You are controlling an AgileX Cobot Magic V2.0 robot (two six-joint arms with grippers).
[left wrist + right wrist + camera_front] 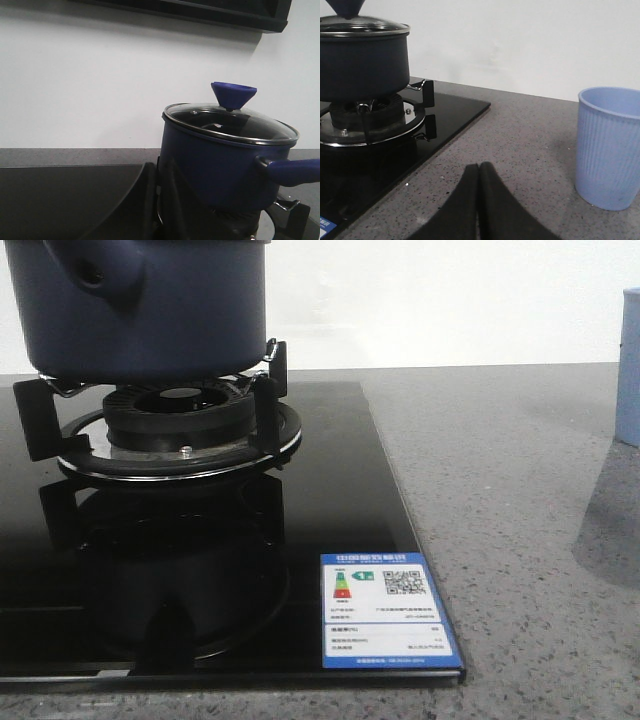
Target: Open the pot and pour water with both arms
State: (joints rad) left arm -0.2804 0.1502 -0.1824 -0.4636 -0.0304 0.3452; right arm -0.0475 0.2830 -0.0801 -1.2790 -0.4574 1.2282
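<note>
The dark navy pot (150, 310) stands on the gas burner (180, 425) at the back left, with a rounded lug (100, 275) on its side. In the left wrist view a glass lid (230, 122) with a blue cone knob (233, 94) closes the pot (215, 170), and its handle (292, 171) sticks out sideways. My left gripper (159, 167) is low beside the pot's wall, its dark fingers together and holding nothing. Over the grey counter, between hob and cup, my right gripper (479, 167) is shut and empty. Neither gripper shows in the front view.
A pale blue ribbed cup (610, 147) stands upright on the speckled counter (500, 490) to the right of the hob, at the front view's right edge (628, 365). The black glass hob (330, 500) carries an energy label (385, 610) at its front right corner. A white wall runs behind.
</note>
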